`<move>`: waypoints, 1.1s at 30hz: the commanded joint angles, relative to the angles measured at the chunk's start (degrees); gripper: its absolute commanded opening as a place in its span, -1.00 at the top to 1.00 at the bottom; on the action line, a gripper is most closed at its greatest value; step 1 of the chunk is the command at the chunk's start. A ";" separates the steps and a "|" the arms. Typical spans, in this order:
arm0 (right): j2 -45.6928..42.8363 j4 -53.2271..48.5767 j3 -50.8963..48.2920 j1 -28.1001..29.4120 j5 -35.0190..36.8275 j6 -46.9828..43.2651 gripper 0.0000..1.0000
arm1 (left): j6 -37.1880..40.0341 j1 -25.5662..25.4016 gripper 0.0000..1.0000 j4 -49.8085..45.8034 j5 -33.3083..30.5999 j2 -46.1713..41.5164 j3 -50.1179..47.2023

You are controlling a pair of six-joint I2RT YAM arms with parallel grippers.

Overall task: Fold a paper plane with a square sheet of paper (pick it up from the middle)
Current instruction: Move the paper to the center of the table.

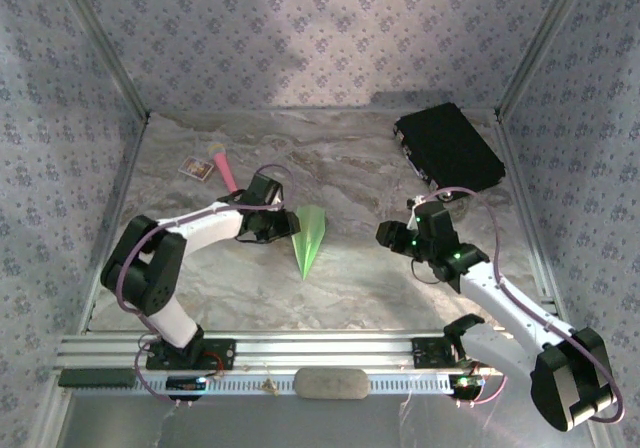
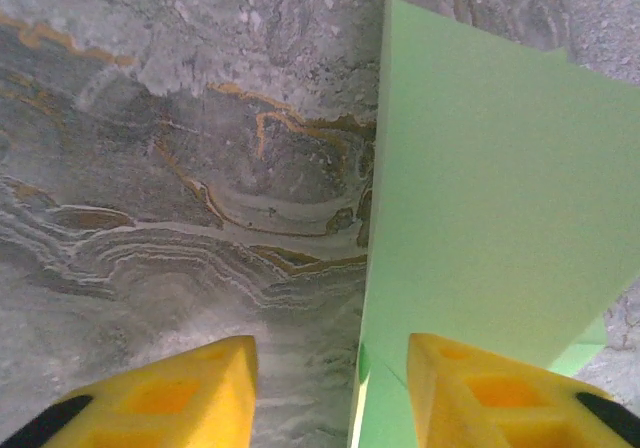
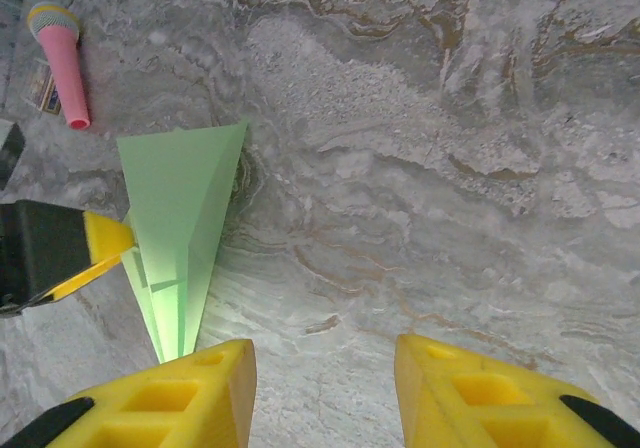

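Nearby: pink stick (image 1: 225,168) and white card (image 1: 197,170) far-left, black box (image 1: 448,146) far-right, all well apart from paper plane (image 1: 310,238). Plane flat mid-table, long axis far-to-near, tip toward near edge. Left gripper (image 2: 330,368) spread, one finger at plane's edge. Right gripper (image 3: 325,368) spread over bare marble table (image 3: 450,168) beside tip.

paper plane (image 1: 311,236): 1 | pink stick (image 1: 224,170): 1 | picture card (image 1: 197,170): 1 | black box (image 1: 449,146): 1 | grey pad (image 1: 331,383): 1
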 commanded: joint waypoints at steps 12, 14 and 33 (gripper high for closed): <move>3.46 3.02 -2.55 1.55 0.80 4.32 0.16 | -2.49 -0.03 0.73 2.31 0.57 0.93 -0.39; 3.68 2.97 -2.76 1.59 1.37 4.89 0.16 | -3.48 -0.29 0.79 2.30 -0.07 0.50 -0.88; 4.17 3.55 -3.35 1.55 1.78 5.99 0.16 | -7.95 -3.33 0.79 0.43 -5.35 -2.53 -2.42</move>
